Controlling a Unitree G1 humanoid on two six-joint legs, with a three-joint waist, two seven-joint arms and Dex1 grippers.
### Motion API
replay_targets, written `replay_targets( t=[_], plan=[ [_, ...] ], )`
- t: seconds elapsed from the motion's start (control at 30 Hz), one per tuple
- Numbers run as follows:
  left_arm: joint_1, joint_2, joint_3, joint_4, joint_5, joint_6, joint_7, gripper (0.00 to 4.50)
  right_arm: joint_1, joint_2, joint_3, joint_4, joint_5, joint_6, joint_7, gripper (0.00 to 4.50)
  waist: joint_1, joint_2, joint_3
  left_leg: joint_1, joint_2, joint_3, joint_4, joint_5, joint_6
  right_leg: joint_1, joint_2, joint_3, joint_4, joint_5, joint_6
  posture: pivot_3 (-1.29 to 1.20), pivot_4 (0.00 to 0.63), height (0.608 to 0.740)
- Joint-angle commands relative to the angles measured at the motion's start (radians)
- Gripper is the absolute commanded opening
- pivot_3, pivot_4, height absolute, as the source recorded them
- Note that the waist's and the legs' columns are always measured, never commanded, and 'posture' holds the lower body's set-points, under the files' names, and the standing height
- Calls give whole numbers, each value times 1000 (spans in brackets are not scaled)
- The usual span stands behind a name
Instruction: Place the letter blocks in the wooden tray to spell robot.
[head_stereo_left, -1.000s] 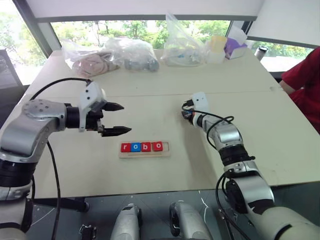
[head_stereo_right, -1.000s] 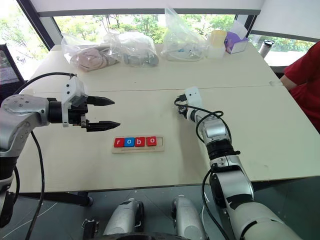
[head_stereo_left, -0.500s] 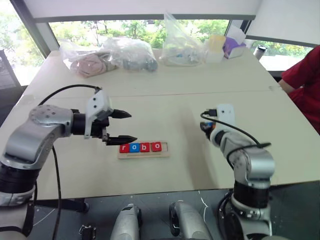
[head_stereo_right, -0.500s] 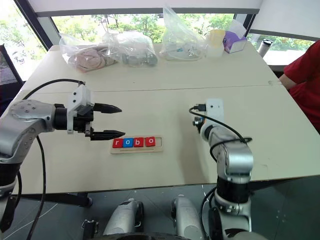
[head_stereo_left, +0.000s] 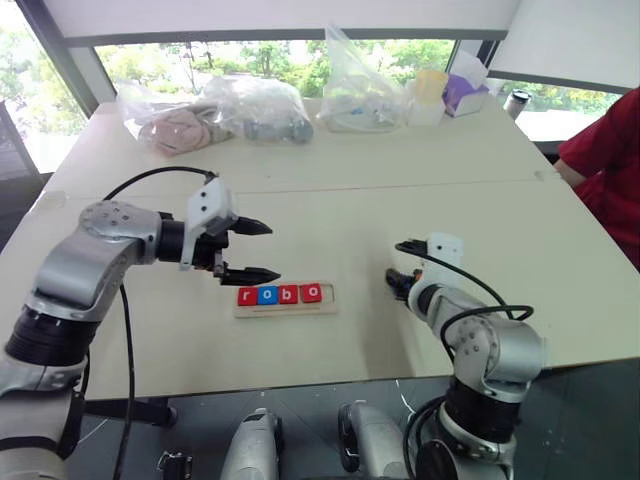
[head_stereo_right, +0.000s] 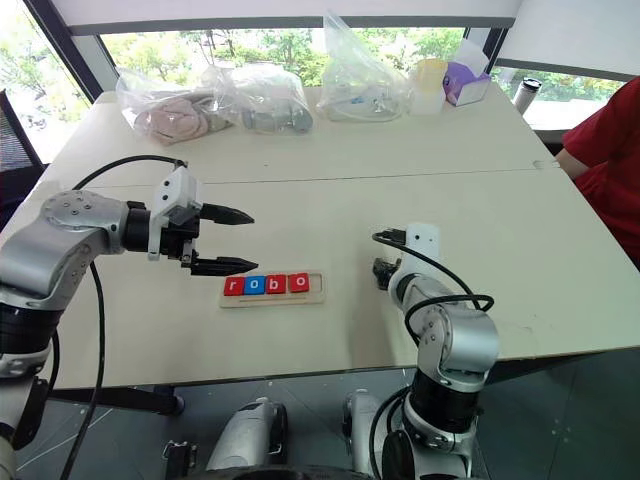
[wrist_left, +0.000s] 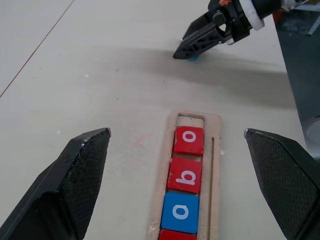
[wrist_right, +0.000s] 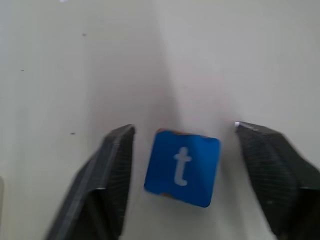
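Right wrist view, blue t block (wrist_right: 182, 167) being framed on the table between spread, empty right gripper (wrist_right: 182, 165) fingers, r-o-b-o being shown in the wooden tray (head_stereo_left: 287, 309) at nine o'clock, left gripper (head_stereo_left: 262, 251) being kept wide open, empty.

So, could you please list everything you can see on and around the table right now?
Wooden tray: one, light wood, near table edge, centre.
Letter blocks in tray: four, red r, blue o, red b, red o, in a row.
t block: one, blue, lying on the table between the right jaws.
Plastic bags: three, clear, far side of table.
Cup: one, yellowish, far right.
Person's sleeve: red, right edge.
Left gripper: jaws open, hovering beside tray's left end.
Right gripper: jaws open around t block.
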Motion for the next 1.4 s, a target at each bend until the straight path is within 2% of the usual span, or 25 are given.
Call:
replay_targets(
  t=[0.03, 0.1, 0.2, 0.37, 0.47, 0.53, 0.67, 0.8, 1.1, 1.2, 1.33, 1.37, 1.4],
  plan=[
    [-8, 12, 12, -9, 5, -13, -9, 4500, -14, -117, 3, -33, 10, -38, 47, 4210, 2, 0, 0, 0, 0, 0, 0, 0, 0, 0, 0, 0, -1, 0, 0, 0, 150, 740],
    [-10, 20, 15, -5, 8, -13, -15, 4500, -66, -234, -28, -43, 41, -65, 115, 4210, 6, 1, 1, -1, -1, 0, 1, 0, 0, 0, -2, 0, -1, 0, 0, 0, 150, 740],
    [-12, 34, 16, -5, 5, -11, -35, 4500, -98, -326, -53, -18, 98, -79, 199, 4210, 4, 1, 1, -2, -1, 1, 2, 0, 0, 1, -2, 1, -5, 0, 1, 0, 150, 740],
    [-4, 76, 10, -43, -19, 13, -101, 4500, -41, -553, -38, 60, 295, -259, 572, 4210, 4, 1, 1, -1, 0, 0, -4, -1, 2, 1, 2, 1, -8, 0, 1, 0, 150, 740],
    [3, 95, 11, -94, -51, 44, -134, 4500, 100, -773, 57, 127, 257, -684, 895, 4210, 11, 1, 1, -2, 0, 0, -4, -3, 4, 1, 2, 0, -8, -2, 4, 0, 150, 740],
    [2, 88, 6, -114, -53, 51, -125, 4500, 123, -844, 80, 260, 225, -870, 977, 4210, 9, 1, 1, -3, -1, 0, -4, -4, 6, 3, 1, 0, -11, -3, 7, 0, 150, 740],
    [24, 83, -22, -169, -43, 59, -116, 4500, 114, -901, 161, 479, 170, -1093, 1085, 4210, 2, 0, 1, -2, -2, 4, 1, -4, 6, 3, 0, 5, -11, -3, 7, 0, 150, 740],
    [34, 82, -19, -190, -50, 76, -97, 4500, 83, -888, 225, 635, 124, -1229, 1113, 4210, 5, 0, 1, 0, -2, 4, 2, -4, 6, 5, 1, 6, -9, -2, 7, 0, 150, 740],
    [68, 108, -15, -181, -31, 73, -75, 4500, 50, -818, 260, 753, 106, -1334, 1092, 4210, 5, 0, 1, 0, -1, 3, 2, -4, 6, 4, 3, 6, -9, -2, 7, 0, 150, 740],
    [71, 111, -16, -174, -27, 68, -73, 4500, 57, -804, 248, 749, 130, -1325, 1096, 3366, 5, 0, 1, 0, -1, 3, 2, -4, 6, 4, 3, 6, -8, -2, 6, 0, 150, 740],
    [75, 106, -22, -144, -8, 47, -74, 4500, 67, -797, 251, 740, 135, -1316, 1096, 1463, 8, 0, 1, 1, -1, 4, 3, -4, 6, 4, 3, 7, -8, -1, 6, 0, 150, 740],
    [75, 107, -24, -135, -3, 41, -75, 4500, 66, -793, 251, 735, 137, -1312, 1093, 1151, 8, 0, 1, 1, -1, 4, 3, -4, 6, 4, 3, 7, -8, -1, 6, 0, 150, 740],
    [75, 107, -25, -130, 0, 37, -76, 4500, 65, -790, 251, 732, 138, -1309, 1090, 1161, 8, 0, 1, 1, -1, 4, 3, -4, 6, 5, 3, 7, -8, -1, 6, 0, 150, 740]
  ],
)
